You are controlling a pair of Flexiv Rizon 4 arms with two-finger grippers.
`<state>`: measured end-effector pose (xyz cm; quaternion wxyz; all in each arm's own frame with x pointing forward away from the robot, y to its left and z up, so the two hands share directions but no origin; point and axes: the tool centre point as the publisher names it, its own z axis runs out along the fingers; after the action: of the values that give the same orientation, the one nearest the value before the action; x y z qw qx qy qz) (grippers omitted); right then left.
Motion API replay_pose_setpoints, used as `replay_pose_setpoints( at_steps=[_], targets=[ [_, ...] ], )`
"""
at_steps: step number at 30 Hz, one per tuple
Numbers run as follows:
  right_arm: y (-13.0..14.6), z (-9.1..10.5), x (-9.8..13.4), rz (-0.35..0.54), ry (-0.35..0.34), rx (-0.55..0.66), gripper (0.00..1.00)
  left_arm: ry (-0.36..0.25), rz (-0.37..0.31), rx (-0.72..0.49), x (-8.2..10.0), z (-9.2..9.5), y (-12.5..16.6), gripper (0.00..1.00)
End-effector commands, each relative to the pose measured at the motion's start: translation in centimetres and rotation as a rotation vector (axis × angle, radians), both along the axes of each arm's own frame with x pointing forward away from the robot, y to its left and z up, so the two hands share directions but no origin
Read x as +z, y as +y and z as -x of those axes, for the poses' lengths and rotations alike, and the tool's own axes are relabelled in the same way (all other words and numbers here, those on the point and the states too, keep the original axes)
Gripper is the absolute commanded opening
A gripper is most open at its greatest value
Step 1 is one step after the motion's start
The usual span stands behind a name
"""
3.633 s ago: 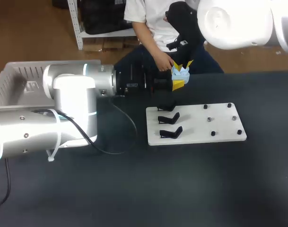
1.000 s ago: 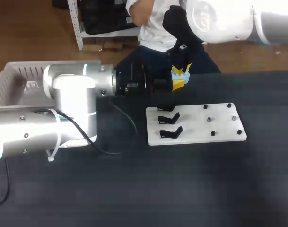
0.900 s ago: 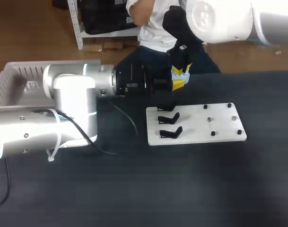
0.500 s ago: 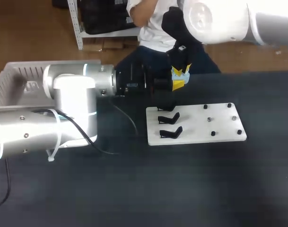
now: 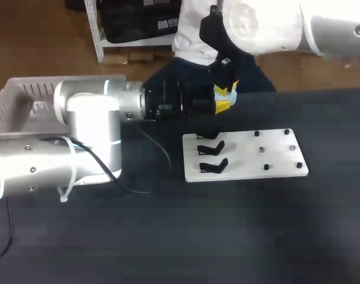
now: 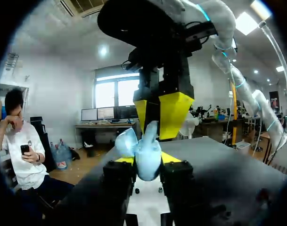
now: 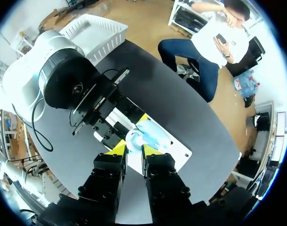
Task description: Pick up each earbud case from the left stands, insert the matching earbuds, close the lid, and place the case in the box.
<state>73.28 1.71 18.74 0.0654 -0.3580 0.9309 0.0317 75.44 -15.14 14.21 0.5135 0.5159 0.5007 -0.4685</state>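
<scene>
Head view: the left arm lies across the dark worktop from the left. Its end effector is clamped on the light-blue earbud case, held above the far edge of the white board. The right arm comes down from the far right, and its end effector stands right over the case. Three black stands sit in a column on the board's left part, with small dark pegs on its right part. The white slatted box stands at the worktop's far left, well apart from the case. The left arm hides most of its inside.

In the left wrist view the case sits between the left end effector's two fingers, touching both, with its lid tipped open to one side. Its contents cannot be made out. A pale blue part rises up between the right end effector's yellow tips. Whether that one is apart or clamped, I cannot tell.

In the right wrist view the case lies just ahead of the right end effector.
</scene>
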Motion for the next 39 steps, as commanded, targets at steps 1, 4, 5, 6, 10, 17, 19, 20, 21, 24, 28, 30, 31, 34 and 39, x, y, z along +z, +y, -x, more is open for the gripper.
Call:
replay_pose_setpoints(
  at_steps=[1,4,5,6,10,17,19,20,21,24,28,30,31,34,39],
  targets=[
    [0.33,-0.5,-0.15,0.01,0.008,0.003,0.0,-0.006,0.007,0.004,-0.03,0.1,-0.02,0.0],
    [0.41,-0.54,-0.07,0.015,0.005,0.006,0.0,-0.006,0.007,0.004,-0.03,0.1,-0.02,0.0],
    [0.41,-0.55,-0.05,0.019,0.004,0.008,0.0,-0.006,0.007,0.004,-0.03,0.1,-0.02,0.0],
    [0.41,-0.56,-0.03,0.025,0.005,0.009,0.0,-0.006,0.007,0.004,-0.03,0.1,-0.02,0.0],
    [0.51,-0.54,-0.01,0.04,0.008,0.015,0.0,-0.006,0.007,0.004,-0.03,0.1,-0.02,0.0],
    [0.46,-0.52,-0.31,0.053,0.012,0.01,0.0,-0.006,0.007,0.004,-0.03,0.1,-0.02,0.0],
    [0.46,-0.5,-0.43,0.058,0.014,0.011,0.0,-0.006,0.007,0.004,-0.03,0.1,-0.02,0.0],
    [0.47,-0.48,-0.49,0.059,0.015,0.011,0.0,-0.006,0.007,0.004,-0.03,0.1,-0.02,0.0],
    [0.47,-0.48,-0.5,0.06,0.015,0.012,0.0,-0.006,0.007,0.004,-0.03,0.1,-0.02,0.0],
    [0.44,-0.49,-0.47,0.055,0.015,0.006,0.0,-0.006,0.007,0.004,-0.03,0.1,-0.02,0.0],
    [0.51,-0.37,-0.2,0.048,0.011,-0.013,0.0,-0.006,0.007,0.004,-0.03,0.1,-0.02,0.0],
    [0.51,-0.3,-0.11,0.046,0.011,-0.028,0.0,-0.006,0.007,0.004,-0.03,0.1,-0.02,0.0],
    [0.49,-0.26,-0.05,0.044,0.01,-0.038,0.0,-0.006,0.007,0.004,-0.03,0.1,-0.02,0.0],
    [0.44,-0.19,0.04,0.043,0.007,-0.052,0.0,-0.006,0.007,0.004,-0.03,0.1,-0.02,0.0],
    [0.43,-0.01,0.05,0.035,0.015,-0.07,0.0,-0.006,0.007,0.004,-0.03,0.1,-0.02,0.0]
  ],
)
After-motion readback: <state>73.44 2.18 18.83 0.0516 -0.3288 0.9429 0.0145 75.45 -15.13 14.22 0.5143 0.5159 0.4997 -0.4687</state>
